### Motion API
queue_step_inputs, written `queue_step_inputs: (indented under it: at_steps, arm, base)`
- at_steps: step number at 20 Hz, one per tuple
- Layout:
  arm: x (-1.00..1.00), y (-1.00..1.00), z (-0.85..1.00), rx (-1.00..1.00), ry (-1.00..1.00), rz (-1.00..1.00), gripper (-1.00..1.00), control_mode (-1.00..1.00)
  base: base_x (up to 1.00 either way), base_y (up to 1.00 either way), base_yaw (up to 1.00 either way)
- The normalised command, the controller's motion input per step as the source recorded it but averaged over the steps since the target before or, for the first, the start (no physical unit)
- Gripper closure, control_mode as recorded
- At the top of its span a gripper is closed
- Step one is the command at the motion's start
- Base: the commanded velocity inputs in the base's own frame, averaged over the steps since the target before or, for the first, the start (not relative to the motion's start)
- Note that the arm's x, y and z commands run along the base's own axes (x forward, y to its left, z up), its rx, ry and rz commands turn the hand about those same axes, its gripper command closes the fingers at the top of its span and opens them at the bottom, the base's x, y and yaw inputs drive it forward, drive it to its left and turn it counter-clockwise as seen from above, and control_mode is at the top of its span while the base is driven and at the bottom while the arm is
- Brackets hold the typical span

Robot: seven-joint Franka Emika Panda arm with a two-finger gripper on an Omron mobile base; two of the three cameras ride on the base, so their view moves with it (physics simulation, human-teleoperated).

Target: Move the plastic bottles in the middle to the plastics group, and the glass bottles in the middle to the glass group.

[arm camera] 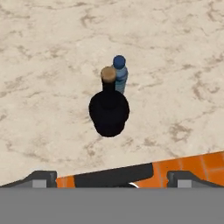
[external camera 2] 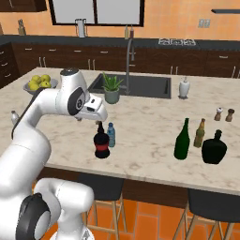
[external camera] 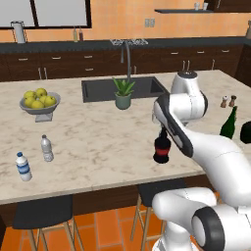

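The black round-bodied bottle with a red label (external camera 2: 101,143) (external camera: 162,150) stands near the counter's front edge. The small blue plastic bottle (external camera 2: 111,134) is close behind it. In the hand view I look down on the black bottle (arm camera: 109,111) and the blue bottle's cap (arm camera: 119,62). My gripper (arm camera: 112,178) hovers above them, open, with nothing between its fingers. The green wine bottle (external camera 2: 182,140) (external camera: 228,122) stands at the right beside the slim brown bottle (external camera 2: 200,133). Two clear plastic bottles (external camera: 23,166) (external camera: 46,148) stand at the far left.
A plain black round bottle (external camera 2: 214,149) sits next to the brown one. Two shakers (external camera 2: 218,114) are behind them. A potted plant (external camera 2: 111,89), the sink (external camera 2: 140,86), a white dispenser (external camera 2: 184,87) and a fruit bowl (external camera: 39,103) lie further back. Stools stand below the counter edge.
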Motion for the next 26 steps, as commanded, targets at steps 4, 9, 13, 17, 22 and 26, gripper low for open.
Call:
queue_step_inputs:
  at_steps: [4, 9, 13, 17, 22, 26]
  arm:
    - [0.34, -0.01, -0.01, 0.00, 0.00, 0.20, -1.00, -1.00]
    - [0.03, -0.19, -0.02, 0.00, 0.07, 0.13, -1.00, -1.00]
    - [0.04, -0.05, -0.22, 0.00, 0.09, 0.06, -1.00, -1.00]
    - [0.23, 0.01, -0.25, 0.00, 0.01, 0.02, -1.00, -1.00]
    - [0.23, 0.01, -0.19, 0.00, 0.00, 0.00, -1.00, -1.00]
    - [0.19, 0.04, -0.16, 0.00, 0.00, 0.00, -1.00, -1.00]
  base:
    - [0.00, 0.00, 0.00]
    - [0.00, 0.00, 0.00]
    - [0.00, 0.00, 0.00]
    - [0.00, 0.00, 0.00]
    - [0.00, 0.00, 0.00]
    - [0.00, 0.00, 0.00]
